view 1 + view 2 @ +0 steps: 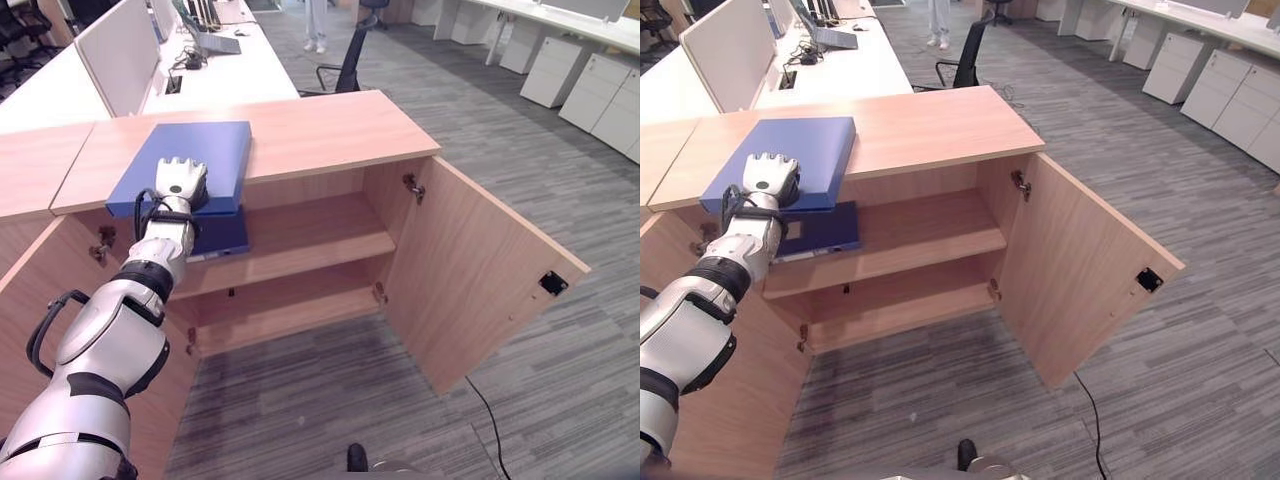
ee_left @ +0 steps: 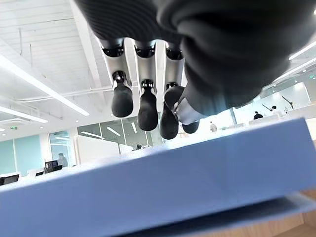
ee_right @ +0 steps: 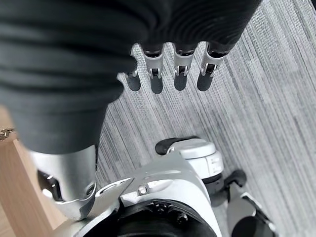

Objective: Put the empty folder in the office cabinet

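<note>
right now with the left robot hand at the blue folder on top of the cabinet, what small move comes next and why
Probably open the left robot hand and lift it off the blue folder. That folder lies flat on the cabinet top, its near edge overhanging, with the hand resting on it. The cabinet door stands open and another blue folder already sits on the upper shelf.

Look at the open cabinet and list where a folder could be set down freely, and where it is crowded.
Free: the upper shelf right of the folder lying there, the whole lower shelf, and the cabinet top right of the blue folder. Crowded: the left end, where the left robot hand rests on that top folder.
</note>
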